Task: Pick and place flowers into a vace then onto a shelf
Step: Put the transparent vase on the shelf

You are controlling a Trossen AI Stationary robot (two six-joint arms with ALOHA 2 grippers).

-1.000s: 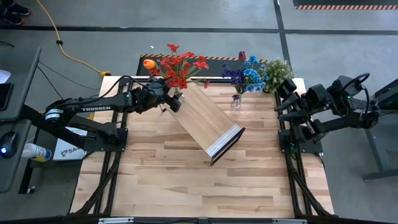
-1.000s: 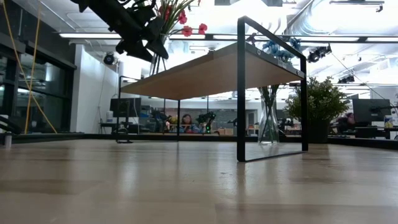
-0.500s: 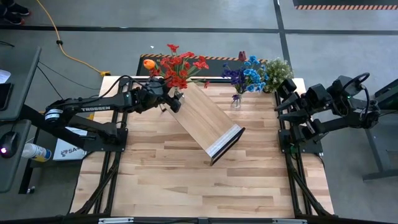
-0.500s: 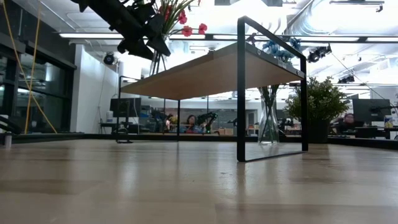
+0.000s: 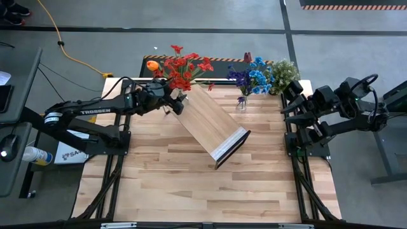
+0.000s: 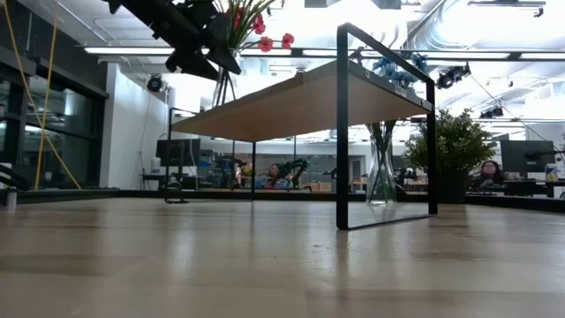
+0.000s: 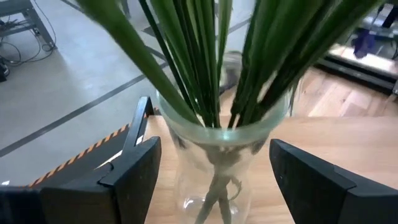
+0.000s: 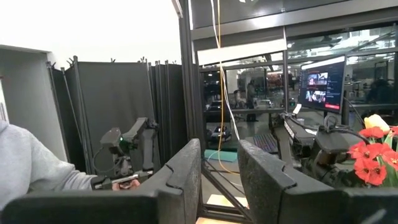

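A clear glass vase (image 7: 214,168) with red and orange flowers (image 5: 184,67) stands on the far left end of the shelf (image 5: 210,121). The shelf is a light-wood board on a dark frame (image 6: 342,132) and lies slantwise on the table. My left gripper (image 7: 214,146) is open around the vase, one finger on each side just below the rim. In the low view it shows at the vase's top (image 6: 221,66). My right gripper (image 8: 219,162) waits open at the table's far right (image 5: 289,95), raised, with nothing between its fingers. My left gripper comes at the vase about level from the table's left, one finger (image 7: 146,165) on each side of the glass just below the rim (image 7: 186,127). The rim is as wide as the gap, so I cannot tell whether the fingers touch it. The vase stands upright on the shelf.
A second glass vase (image 5: 241,102) with blue and purple flowers (image 5: 253,76) stands on the table behind the shelf's right part. A bushy potted plant (image 5: 284,71) is at the far right corner. The near half of the table (image 5: 203,191) lies in front of the shelf.
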